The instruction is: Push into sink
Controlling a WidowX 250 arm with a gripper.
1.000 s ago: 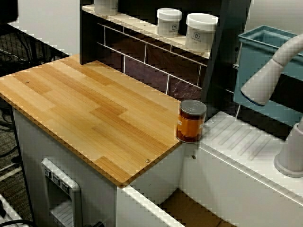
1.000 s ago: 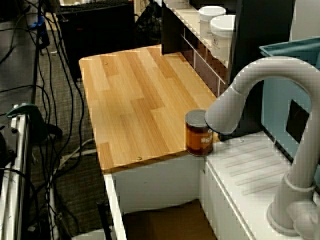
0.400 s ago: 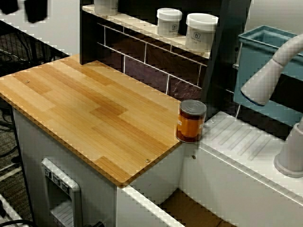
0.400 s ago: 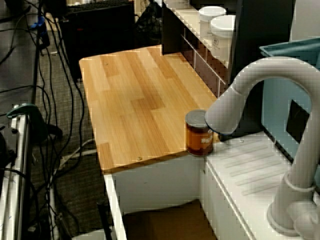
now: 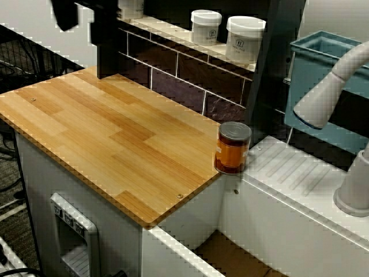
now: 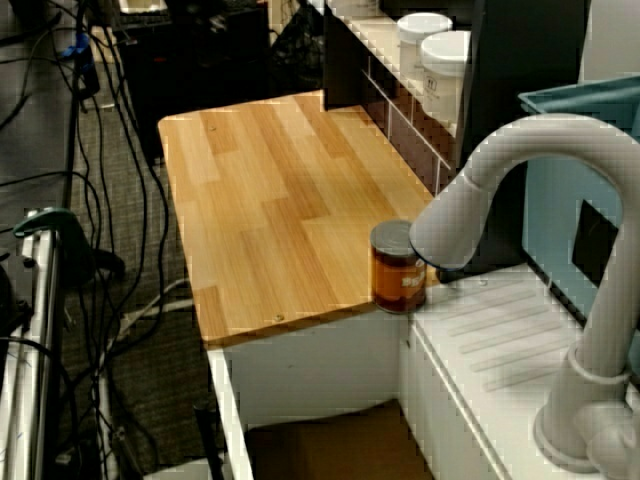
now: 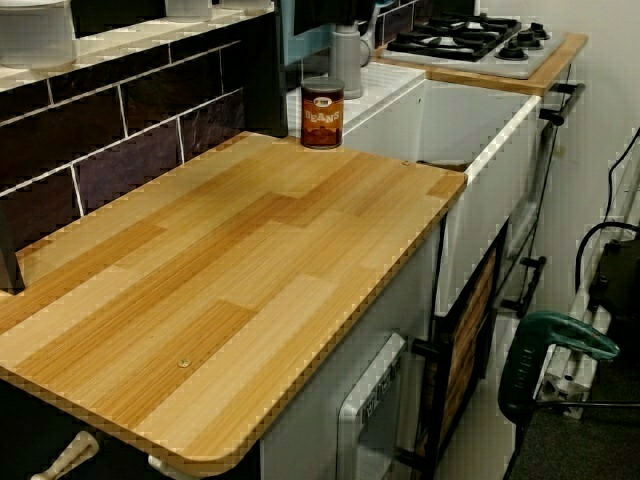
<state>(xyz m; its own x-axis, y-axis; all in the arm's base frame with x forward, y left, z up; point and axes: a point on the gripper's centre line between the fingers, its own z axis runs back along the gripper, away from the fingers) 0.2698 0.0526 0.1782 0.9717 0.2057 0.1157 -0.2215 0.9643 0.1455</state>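
A can (image 5: 233, 148) with an orange-brown label and a dark lid stands upright at the far right corner of the wooden counter (image 5: 104, 133), right beside the white drainboard. It also shows in the view from the sink end as the can (image 6: 398, 267) and in the view along the counter as the can (image 7: 322, 100). The sink (image 5: 277, 231) lies below the counter's right edge, with white walls and a brown floor. My gripper (image 5: 83, 20) hangs at the top left of the front view as two dark fingers set apart, far from the can, holding nothing.
A grey-white faucet (image 5: 328, 92) arches over the drainboard (image 5: 300, 173), close to the can. A teal bin (image 5: 323, 63) hangs behind it. White jars (image 5: 245, 37) stand on the shelf above the dark tiled backsplash. A stove (image 7: 470, 40) lies beyond the sink.
My gripper has moved rightward from the top left corner of the front view, over the counter's back left. The can has not moved.
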